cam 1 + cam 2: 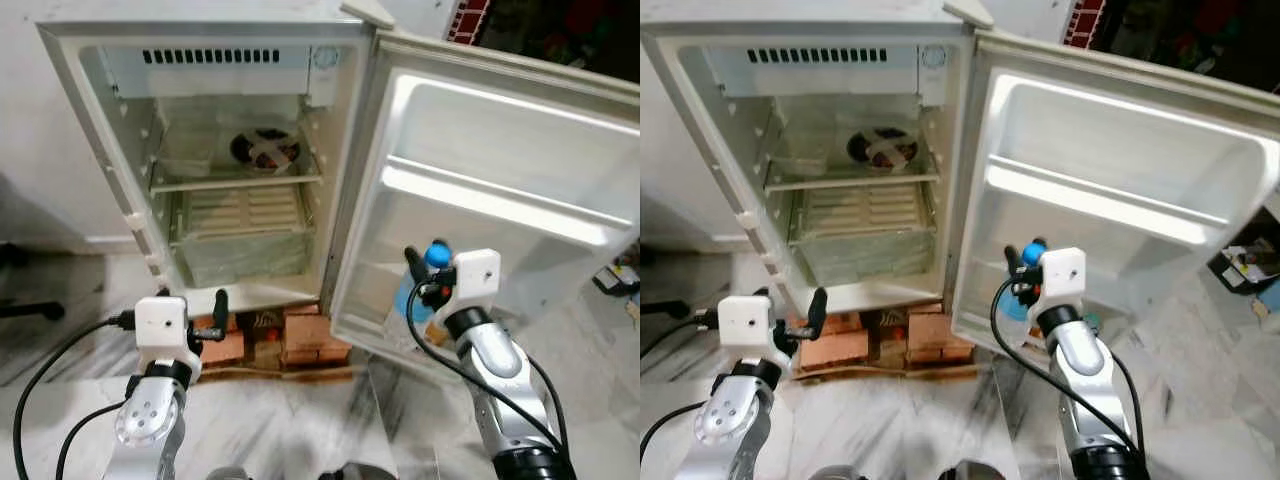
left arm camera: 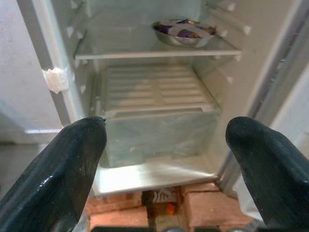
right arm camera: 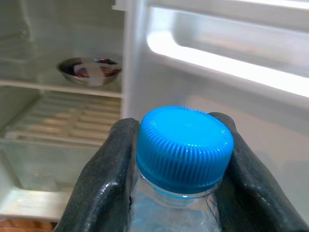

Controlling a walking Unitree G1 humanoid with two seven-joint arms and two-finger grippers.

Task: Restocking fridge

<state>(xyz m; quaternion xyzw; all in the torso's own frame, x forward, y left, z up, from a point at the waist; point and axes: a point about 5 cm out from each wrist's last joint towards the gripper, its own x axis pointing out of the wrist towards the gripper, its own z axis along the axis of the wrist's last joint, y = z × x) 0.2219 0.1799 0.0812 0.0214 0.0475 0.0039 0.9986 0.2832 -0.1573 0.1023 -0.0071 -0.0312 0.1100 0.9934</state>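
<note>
The white fridge (image 1: 200,35) stands open, its door (image 1: 500,130) swung out to the right. A clear water bottle with a blue cap (image 3: 183,145) is upright in my right gripper (image 3: 181,166), which is shut on the bottle's neck. That bottle (image 1: 430,262) sits low in front of the door's inner side, near its bottom shelf. My left gripper (image 2: 164,145) is open and holds nothing, in front of the fridge's lower compartment (image 1: 215,305). A steel bowl (image 1: 265,150) with food rests on the glass shelf (image 1: 240,183).
A clear crisper drawer (image 1: 245,250) fills the bottom of the fridge. The fridge stands on red bricks (image 1: 300,338) on the marble floor (image 1: 300,420). Some clutter (image 1: 615,280) lies on the floor at the far right.
</note>
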